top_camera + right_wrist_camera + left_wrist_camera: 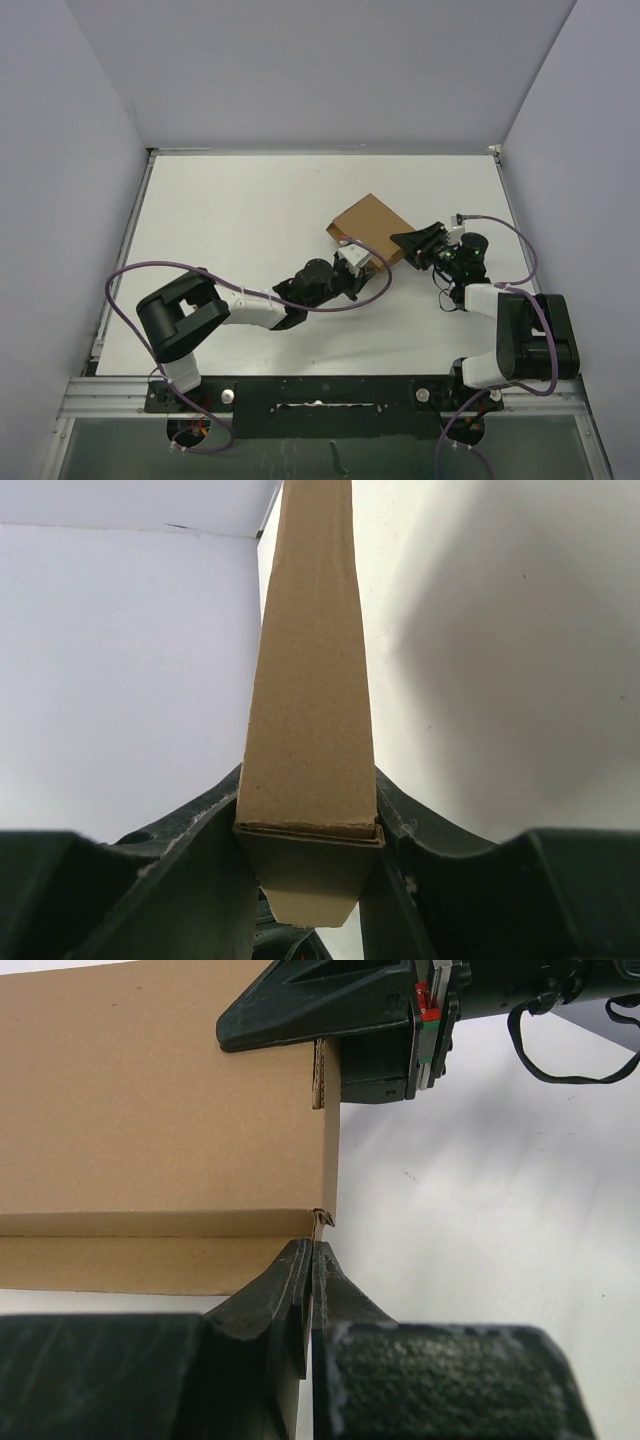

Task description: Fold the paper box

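The paper box (368, 226) is a flat brown cardboard mailer, folded up and held just above the table at centre right. My left gripper (356, 264) is at its near corner. In the left wrist view it (312, 1252) is shut on a thin cardboard edge at the corner of the box (150, 1110). My right gripper (408, 243) holds the box's right end. In the right wrist view its jaws (308, 830) are closed on the two broad faces of the box (310, 680), with a small flap hanging below. The right gripper also shows in the left wrist view (330, 1010).
The white table (230, 230) is walled by pale panels at the back and both sides. Purple cables (130, 270) loop beside each arm. The arm bases sit on a black rail (320, 395) at the near edge.
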